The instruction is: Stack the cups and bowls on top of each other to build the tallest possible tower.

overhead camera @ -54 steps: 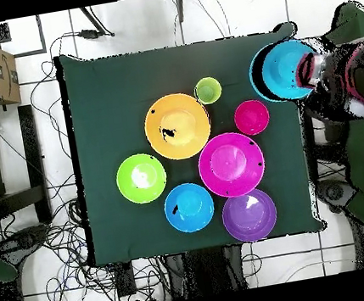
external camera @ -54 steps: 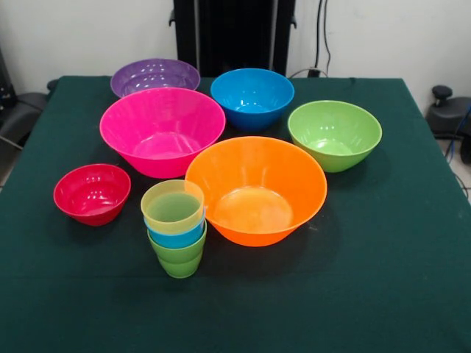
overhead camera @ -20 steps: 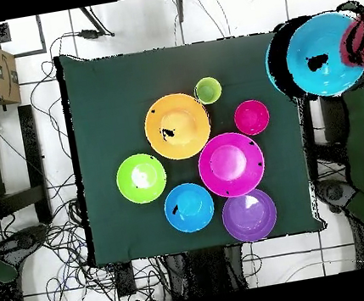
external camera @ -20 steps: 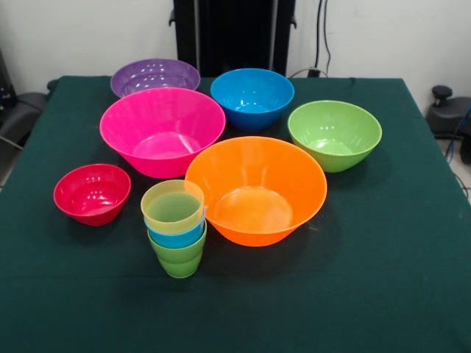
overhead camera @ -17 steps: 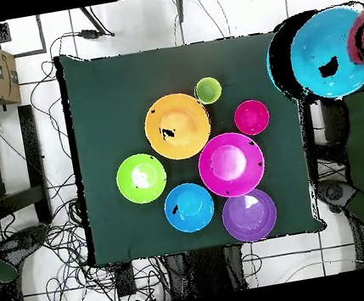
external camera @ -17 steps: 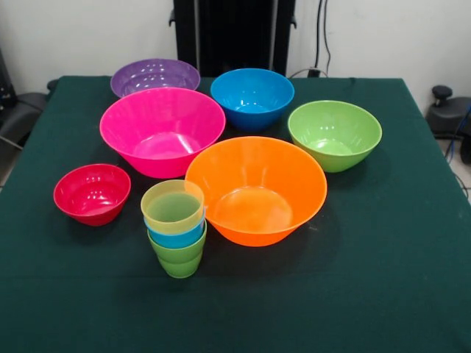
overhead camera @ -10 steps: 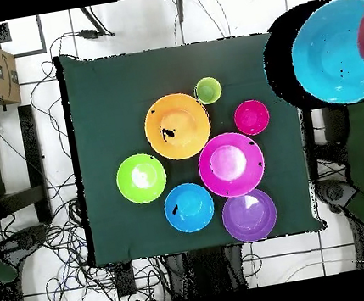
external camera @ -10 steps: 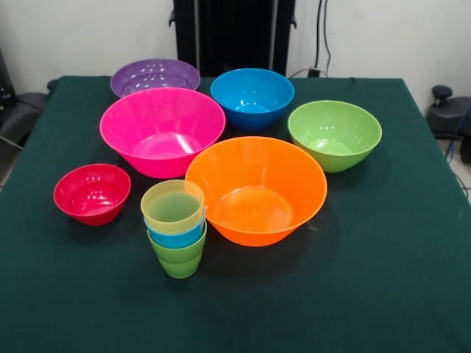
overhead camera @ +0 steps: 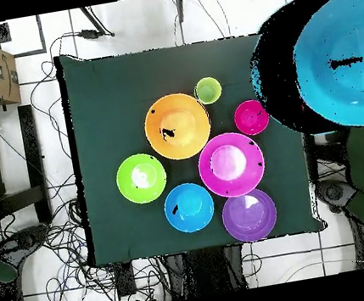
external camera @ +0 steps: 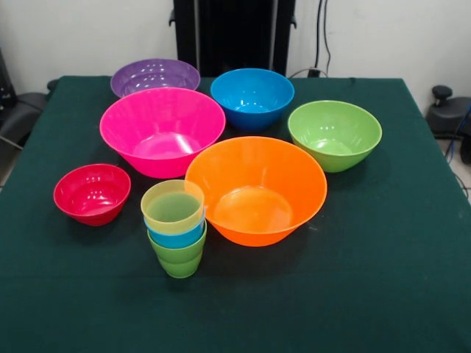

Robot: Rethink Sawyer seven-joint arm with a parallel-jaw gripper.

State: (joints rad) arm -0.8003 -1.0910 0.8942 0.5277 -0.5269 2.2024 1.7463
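The tower (external camera: pixel 174 228) of nested cups is taken as landmark: green lowest, blue between, yellow topmost. Left of it, apart, the red bowl (external camera: pixel 92 193) is seen. Behind it the pink bowl (external camera: pixel 162 131) is set, the purple bowl (external camera: pixel 154 76) behind that. Just right of it the orange bowl (external camera: pixel 255 190) is crowded close; beyond are found the blue bowl (external camera: pixel 252 98) and green bowl (external camera: pixel 334 134). A teal bowl (overhead camera: pixel 344 58) is seen off the table's (external camera: pixel 383 279) edge in the overhead view. The claw is closed, holding the teal bowl.

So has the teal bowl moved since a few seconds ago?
Yes. In the overhead view the teal bowl has shifted right, off the table's right edge, and now looks much larger.
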